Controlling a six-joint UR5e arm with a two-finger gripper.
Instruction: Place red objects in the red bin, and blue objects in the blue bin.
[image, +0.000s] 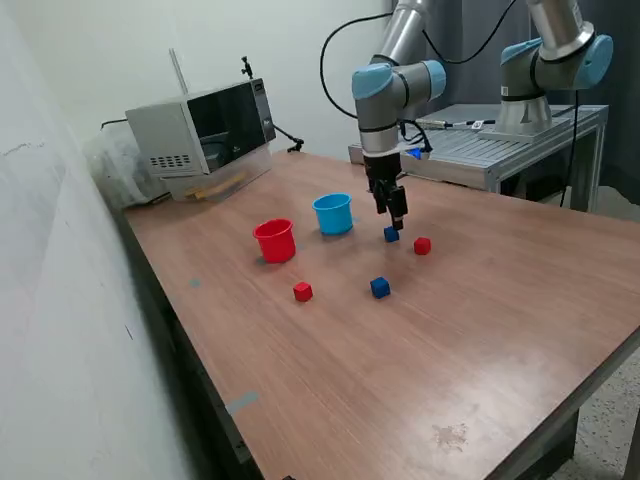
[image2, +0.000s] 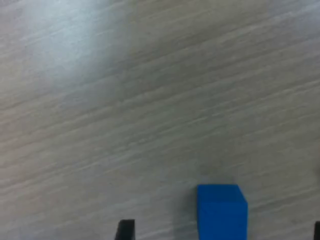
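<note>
Four small cubes lie on the wooden table (image: 480, 330), and the pincer (image: 393, 218) hangs directly above one of them, a blue cube (image: 391, 234) just beside the blue bin (image: 333, 214) on the exterior view's right. In the wrist view the same blue cube (image2: 221, 211) sits on the bare wood between two dark fingertips (image2: 125, 230), one at each side of the frame's lower edge, with clear table showing between the cube and each tip. So the fingers stand spread wide apart, wider than the cube, and touch nothing; the pincer holds nothing. How high the tips are above the table cannot be told exactly, though in the exterior view they appear just over the cube's top.

One red cube (image: 422, 245) lies near that blue cube, further to the exterior view's right. A second blue cube (image: 380, 288) and a second red cube (image: 303, 291) lie nearer the camera, well apart from each other. The red bin (image: 275, 241) stands upright beside the blue bin, on the exterior view's left of it. Both bins look empty from this angle.
</note>
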